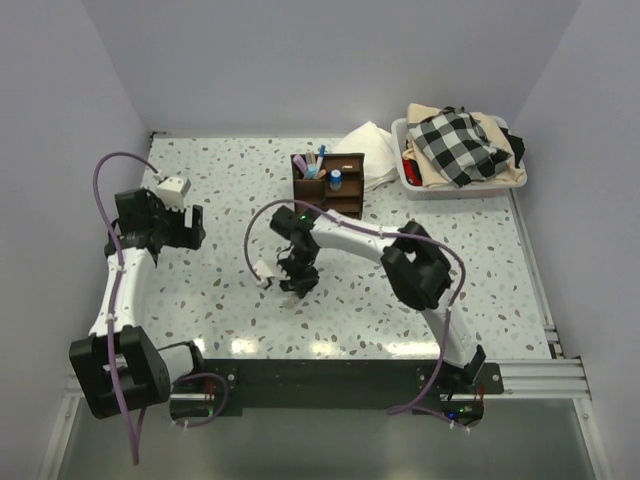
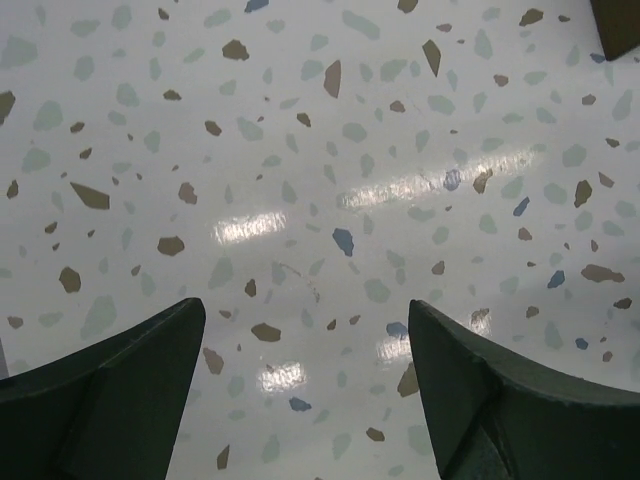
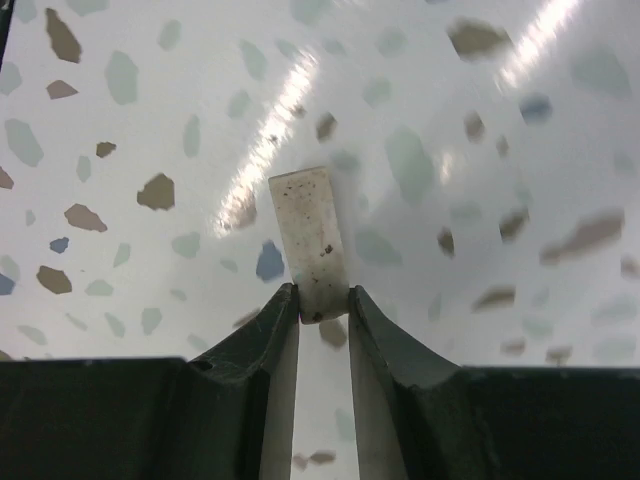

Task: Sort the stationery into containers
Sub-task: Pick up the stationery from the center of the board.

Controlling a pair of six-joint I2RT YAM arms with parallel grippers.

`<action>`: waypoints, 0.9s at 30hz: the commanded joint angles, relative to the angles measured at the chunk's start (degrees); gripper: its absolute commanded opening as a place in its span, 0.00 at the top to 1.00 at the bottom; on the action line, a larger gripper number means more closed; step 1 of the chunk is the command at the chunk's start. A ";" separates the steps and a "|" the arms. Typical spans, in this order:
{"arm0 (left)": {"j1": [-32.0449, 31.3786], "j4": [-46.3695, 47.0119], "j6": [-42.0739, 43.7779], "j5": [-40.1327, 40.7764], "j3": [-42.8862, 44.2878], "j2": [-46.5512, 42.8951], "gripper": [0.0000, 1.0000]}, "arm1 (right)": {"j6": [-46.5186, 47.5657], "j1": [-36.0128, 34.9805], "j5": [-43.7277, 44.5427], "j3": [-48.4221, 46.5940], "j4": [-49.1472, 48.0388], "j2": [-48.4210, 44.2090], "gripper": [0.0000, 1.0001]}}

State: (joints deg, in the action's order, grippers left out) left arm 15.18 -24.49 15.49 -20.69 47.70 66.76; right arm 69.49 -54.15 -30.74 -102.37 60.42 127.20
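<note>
Bottom centre of the right wrist view: the 2 dark fingers (image 3: 275, 330) of the right gripper (image 3: 322, 300) are closed on the near end of a stubby beige piece (image 3: 312, 235). The rest of the piece sticks out past the tips toward the middle of the frame, its face marked with small dark specks. Whether it touches the table (image 3: 120, 90) cannot be told

In the left wrist view the left gripper (image 2: 305, 320) stands wide open, 1 finger in each lower corner and only speckled tabletop between them. A dark brown corner (image 2: 620, 25) shows at the upper right edge

From the top camera, the right arm reaches from the lower right to the centre of the frame, with the piece a pale spot at its tip. The left gripper hangs at the middle left, well apart from it. Just above centre stands the brown organizer (image 1: 328, 186), with pink and blue pens (image 1: 316, 158) upright in its upper left compartment and a blue-capped item (image 1: 336, 180) in a middle one. A white cloth (image 1: 370, 150) lies just right of it. At the upper right, a white bin (image 1: 403, 150) holds a checkered cloth (image 1: 455, 140)
</note>
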 commanded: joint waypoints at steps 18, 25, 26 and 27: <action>-10.35 7.35 1.92 -0.93 21.63 25.60 0.15 | -106.21 10.12 64.92 14.59 -21.15 -18.40 1.00; -10.70 7.79 0.78 -0.93 23.40 28.16 0.15 | -110.98 10.20 68.01 10.79 -19.29 -17.34 1.00; -10.61 8.05 0.60 -0.85 23.31 28.25 0.15 | -111.59 10.38 68.01 10.52 -19.12 -17.16 1.00; -10.78 8.06 0.25 -0.85 23.23 28.25 0.15 | -111.77 10.56 67.92 10.26 -18.94 -16.98 1.00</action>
State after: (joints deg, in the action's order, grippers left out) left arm 4.84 -18.44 16.08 -21.19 68.53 95.15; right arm -36.16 -43.86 32.25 -89.95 38.92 109.86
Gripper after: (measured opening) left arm 0.852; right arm 0.255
